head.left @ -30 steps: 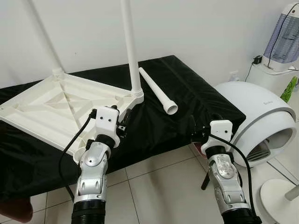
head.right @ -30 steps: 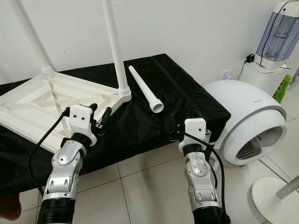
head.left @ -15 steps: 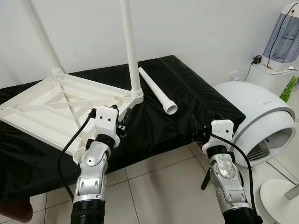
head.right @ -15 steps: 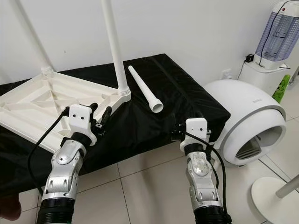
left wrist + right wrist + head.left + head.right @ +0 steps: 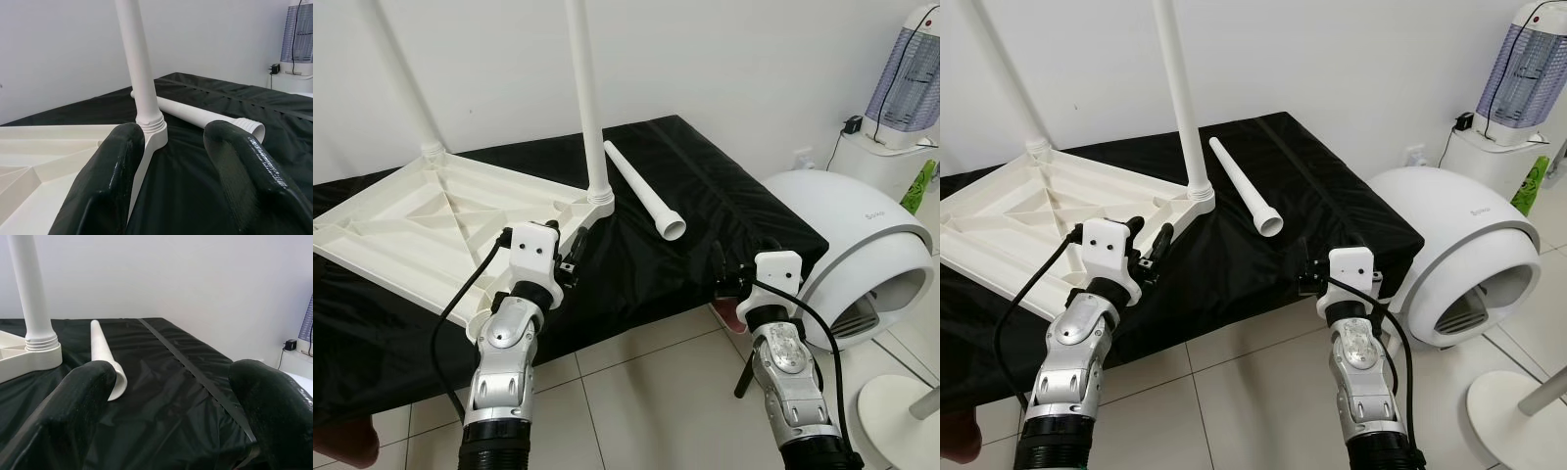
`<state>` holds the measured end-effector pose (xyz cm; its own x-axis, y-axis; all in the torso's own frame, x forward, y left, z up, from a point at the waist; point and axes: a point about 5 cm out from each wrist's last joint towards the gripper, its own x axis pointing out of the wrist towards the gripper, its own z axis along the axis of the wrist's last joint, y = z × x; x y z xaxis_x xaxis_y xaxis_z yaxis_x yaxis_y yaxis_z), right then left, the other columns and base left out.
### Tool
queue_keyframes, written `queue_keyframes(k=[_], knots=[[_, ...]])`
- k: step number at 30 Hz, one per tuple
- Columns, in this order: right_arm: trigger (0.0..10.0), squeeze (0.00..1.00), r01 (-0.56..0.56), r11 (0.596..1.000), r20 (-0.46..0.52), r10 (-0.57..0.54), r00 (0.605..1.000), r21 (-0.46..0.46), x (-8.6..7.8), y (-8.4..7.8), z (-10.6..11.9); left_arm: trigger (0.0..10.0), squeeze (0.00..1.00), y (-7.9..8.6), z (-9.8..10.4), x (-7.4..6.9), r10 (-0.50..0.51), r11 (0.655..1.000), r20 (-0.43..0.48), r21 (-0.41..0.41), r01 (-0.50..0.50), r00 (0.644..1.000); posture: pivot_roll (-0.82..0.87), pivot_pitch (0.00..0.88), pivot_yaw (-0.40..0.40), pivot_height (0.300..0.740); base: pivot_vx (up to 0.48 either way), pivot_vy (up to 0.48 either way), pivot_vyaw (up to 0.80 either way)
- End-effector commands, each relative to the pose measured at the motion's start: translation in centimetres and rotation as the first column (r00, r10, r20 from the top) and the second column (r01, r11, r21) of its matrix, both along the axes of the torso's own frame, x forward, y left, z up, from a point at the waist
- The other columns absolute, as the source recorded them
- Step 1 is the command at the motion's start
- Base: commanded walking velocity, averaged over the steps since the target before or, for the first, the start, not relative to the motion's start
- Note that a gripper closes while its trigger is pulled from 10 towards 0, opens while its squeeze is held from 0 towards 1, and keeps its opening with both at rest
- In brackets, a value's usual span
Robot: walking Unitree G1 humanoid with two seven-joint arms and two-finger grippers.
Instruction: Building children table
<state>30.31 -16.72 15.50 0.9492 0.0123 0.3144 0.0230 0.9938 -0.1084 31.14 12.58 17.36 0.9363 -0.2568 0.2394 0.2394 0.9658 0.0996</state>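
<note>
Left gripper (image 5: 576, 253): fingers spread apart, gripping nothing, raised at the near edge of the tabletop, aimed at the corner socket with the upright leg; in the left wrist view (image 5: 171, 161), one black finger just beside the socket, the other toward the loose leg.

Right gripper (image 5: 722, 274): fingers wide apart, gripping nothing, held at the front edge of the black-covered platform, near its right corner; in the right wrist view (image 5: 171, 396), aimed across the cloth to the right of the loose leg's open end.

Tabletop (image 5: 411, 220): white plastic, lying upside down on the cloth, ribbed underside up, taking up the left part of the platform.

Upright leg (image 5: 584, 98): white tube standing in the tabletop's corner socket nearest the left gripper, threaded collar at its base.

Second leg (image 5: 406, 73): standing slanted at the far corner of the tabletop.

Loose leg (image 5: 642, 189): white tapered tube lying flat on the cloth, just right of the upright leg, wide open end toward the robot, apart from both grippers.

Black-covered platform (image 5: 705, 196): low, against the white wall, tiled floor (image 5: 646, 392) in front.

Right side: white domed unit (image 5: 862, 255) on the floor, lamp-like appliance (image 5: 906, 78) on a white stand behind it.
</note>
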Motion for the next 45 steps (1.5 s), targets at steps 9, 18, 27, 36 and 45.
queue_keyframes(k=[9, 18, 27, 36, 45], knots=[[10.0, 0.00, -0.010, 1.000, -0.002, 0.010, 1.000, -0.004, 0.3, 0.2, 0.1, 10.0, 0.00, 0.9, 0.1, 0.0, 0.108, 0.994, -0.003, -0.032, -0.108, 0.994, -0.09, 0.023, 0.075, 0.740, 0.255, 0.000, 0.00], [10.0, 0.00, -0.017, 1.000, -0.002, 0.017, 1.000, -0.005, 0.3, 0.3, 0.1, 10.0, 0.00, 0.9, 0.1, -0.1, 0.110, 0.993, -0.003, -0.035, -0.110, 0.994, -0.09, 0.023, 0.072, 0.740, 0.258, 0.000, 0.00], [10.0, 0.00, -0.023, 1.000, 0.000, 0.023, 1.000, -0.007, 0.3, 0.4, 0.2, 10.0, 0.00, 0.9, 0.1, -0.1, 0.111, 0.993, -0.007, -0.036, -0.111, 0.994, -0.09, 0.025, 0.071, 0.740, 0.144, 0.000, 0.00], [10.0, 0.00, -0.067, 0.997, 0.007, 0.067, 0.998, -0.043, 1.8, -0.1, 2.4, 10.0, 0.00, 0.0, 1.5, -0.5, 0.063, 0.998, -0.001, -0.002, -0.063, 0.998, -0.08, 0.060, 0.046, 0.740, 0.000, 0.000, 0.00], [10.0, 0.00, -0.119, 0.993, -0.040, 0.118, 0.992, -0.019, 4.1, -0.5, 4.7, 10.0, 0.00, -2.2, 3.3, -2.9, -0.212, 0.964, 0.025, 0.172, 0.205, 0.977, -0.05, 0.117, 0.025, 0.740, 0.000, 0.000, 0.00]])
